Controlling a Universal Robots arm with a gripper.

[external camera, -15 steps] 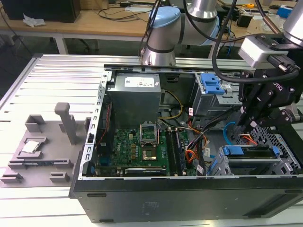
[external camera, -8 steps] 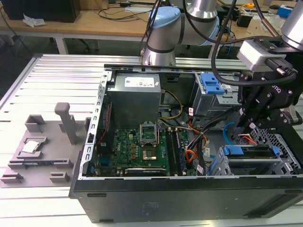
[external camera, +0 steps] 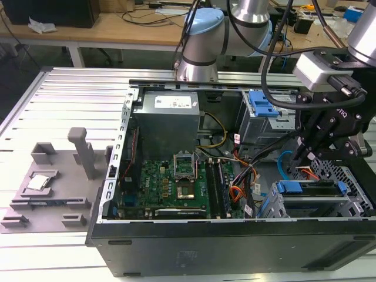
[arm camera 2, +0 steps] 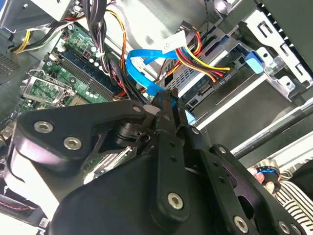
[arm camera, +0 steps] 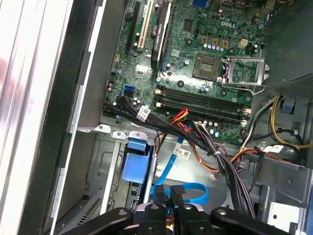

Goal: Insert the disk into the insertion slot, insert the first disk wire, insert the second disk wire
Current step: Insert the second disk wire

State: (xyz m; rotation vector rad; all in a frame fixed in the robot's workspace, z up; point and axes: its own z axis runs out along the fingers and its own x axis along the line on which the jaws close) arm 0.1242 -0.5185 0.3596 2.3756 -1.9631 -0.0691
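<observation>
Disk (external camera: 311, 189): sat in insertion slot (external camera: 351, 205).
Claw (arm camera 2: 168, 105): clamped on second disk wire (arm camera 2: 139, 68) (blue).
Risk: plug could twist, missing its socket.

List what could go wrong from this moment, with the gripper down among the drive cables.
1. The gripper is pinched on the second disk wire close to its plug; a slight tilt might bend the plug or let the smooth cable slip.
2. The first disk wire lies right beside it, so the fingers could snag that bundle.
3. The disk sits in the insertion slot; pushing hard on its connector could strain it.
</observation>
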